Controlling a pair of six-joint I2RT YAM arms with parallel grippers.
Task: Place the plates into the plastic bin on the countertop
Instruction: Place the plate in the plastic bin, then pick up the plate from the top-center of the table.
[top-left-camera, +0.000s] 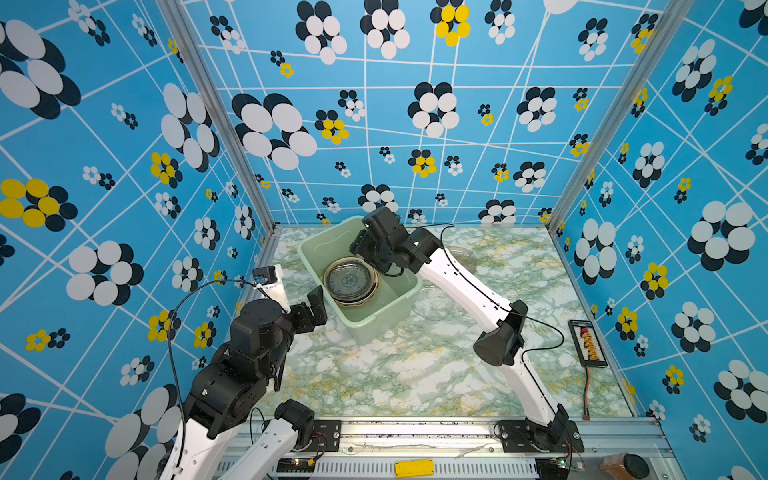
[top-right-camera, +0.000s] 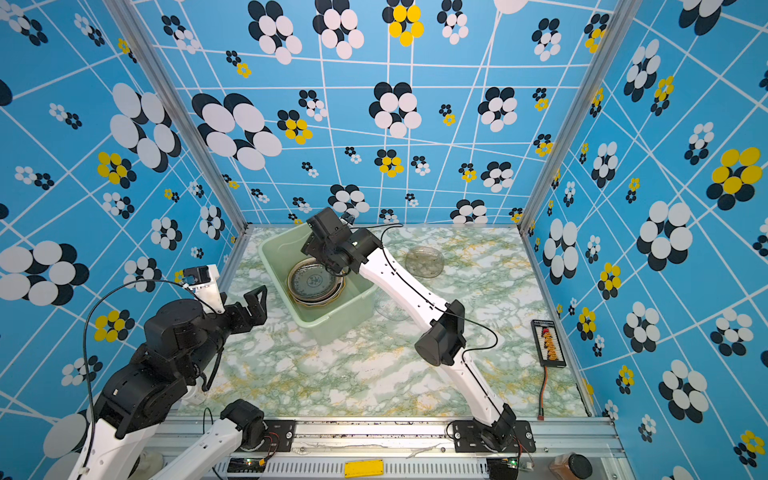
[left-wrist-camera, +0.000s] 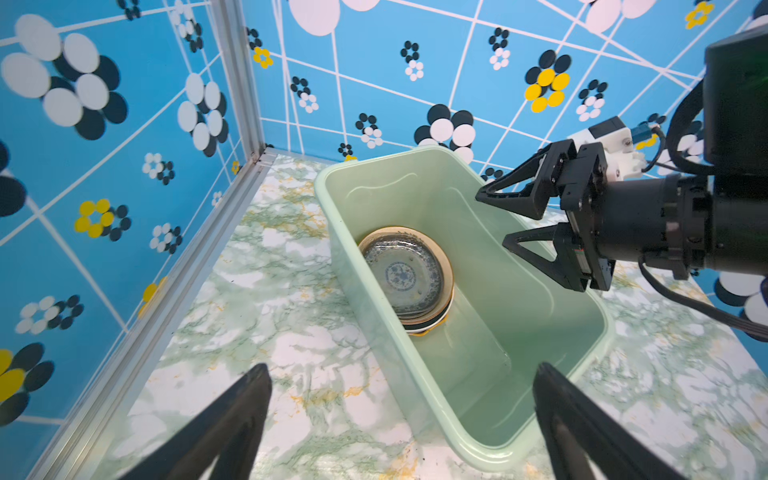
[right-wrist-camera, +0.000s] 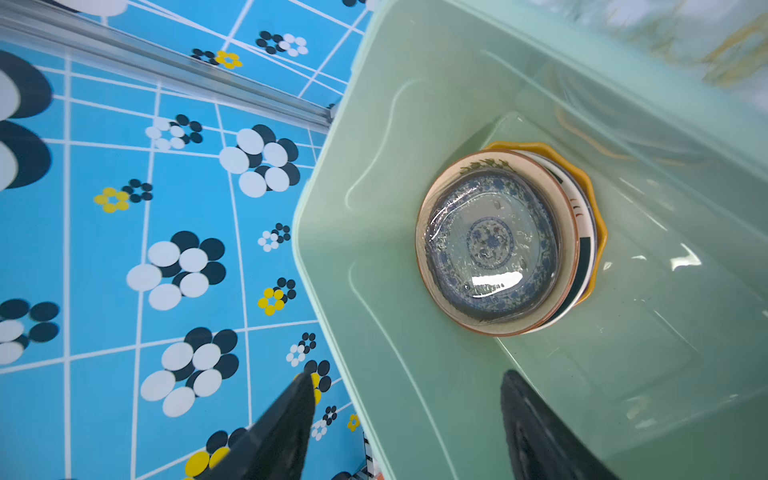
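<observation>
The pale green plastic bin (top-left-camera: 376, 328) (top-right-camera: 332, 328) stands at the back left of the countertop (top-left-camera: 415, 374). Inside it lies a stack of plates (top-left-camera: 351, 282) (left-wrist-camera: 405, 274) (right-wrist-camera: 492, 245): a clear glass one over a blue patterned one, then cream, white with a dark rim, and yellow scalloped at the bottom. Two clear glass plates (top-right-camera: 424, 261) (top-right-camera: 390, 309) rest on the countertop right of the bin, the nearer one partly under my right arm. My right gripper (left-wrist-camera: 492, 219) (right-wrist-camera: 407, 376) hovers open and empty above the bin's far end. My left gripper (top-left-camera: 311, 307) (left-wrist-camera: 403, 370) is open and empty beside the bin's near left corner.
A black board with orange connectors (top-left-camera: 588, 343) lies by the right wall, its cable trailing to the front. The blue flowered walls close in the back and both sides. An aluminium rail (top-left-camera: 415, 432) runs along the front, with an orange-brown jar (top-left-camera: 623, 465) at its right end.
</observation>
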